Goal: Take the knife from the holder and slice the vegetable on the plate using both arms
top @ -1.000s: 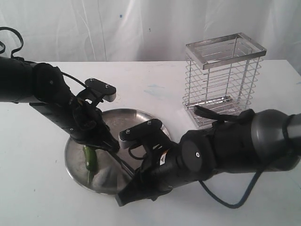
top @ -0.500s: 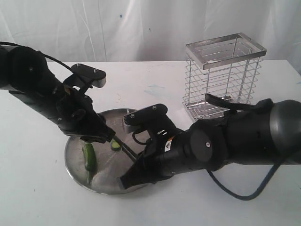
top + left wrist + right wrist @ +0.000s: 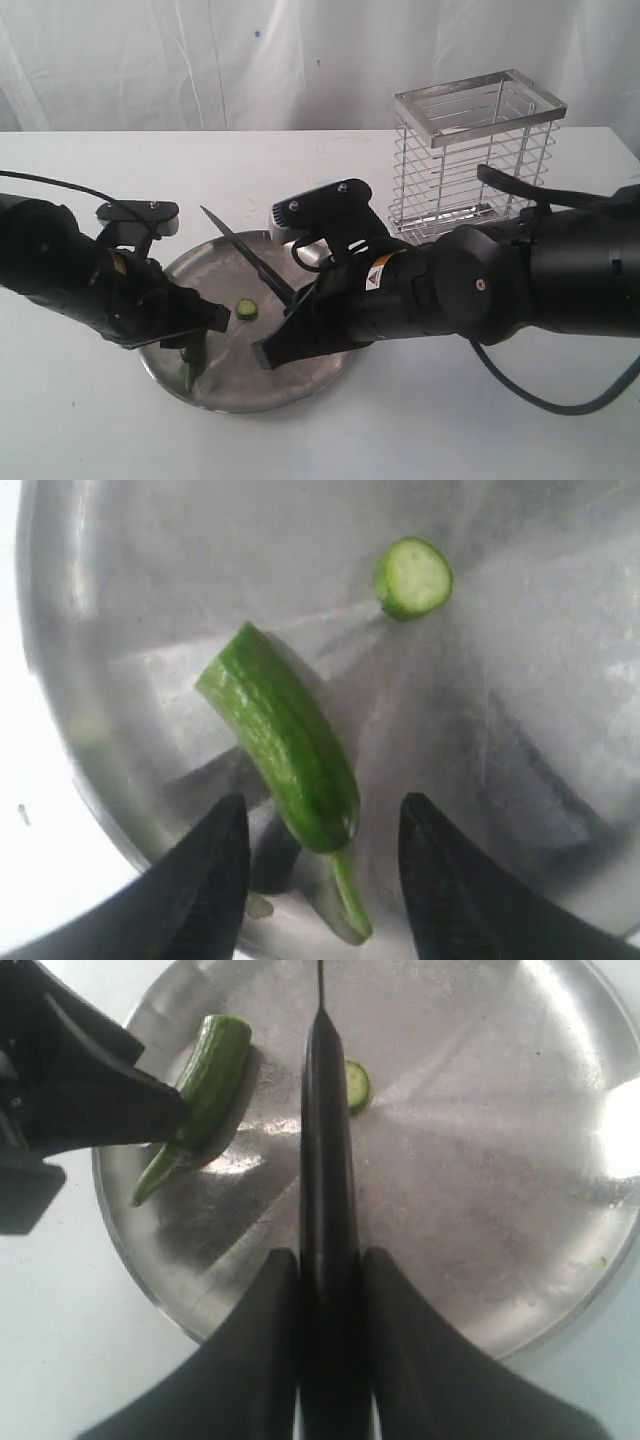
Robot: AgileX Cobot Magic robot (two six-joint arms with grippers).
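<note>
White table [image 3: 90,420], cloth backdrop behind; contents listed from the left of the exterior view.

Left arm [image 3: 60,275]: black, lying low across the table, cable trailing from it; left gripper [image 3: 195,325] at the plate's left edge, fingers [image 3: 215,880] spread apart, nothing between them pressed; in the left wrist view the fingers stand either side of the stem end of the vegetable [image 3: 285,745], not touching it.

Plate [image 3: 300,380]: round, dull steel, flat on the table between the two arms; left gripper and right arm overlap much of it in the exterior view.

Vegetable: green cucumber, main piece lying on the plate's left part, stem toward the rim, cut end toward the middle; largely hidden by the left gripper in the exterior view.

Cut slice [image 3: 245,309]: small round disc, pale face up, on the plate, apart from the main piece, near the blade.

Knife [image 3: 245,254]: all black, handle clamped between the fingers of the right gripper [image 3: 325,1290]; blade raised above the plate, tip pointing up and left; slice just beside the blade in the right wrist view.

Right arm [image 3: 480,290]: bulky, black, warning sticker on it, crossing the plate's right side.

Holder [image 3: 475,160]: silver wire basket, upright, behind the right arm, well apart from the plate; lower front hidden by the arm.
</note>
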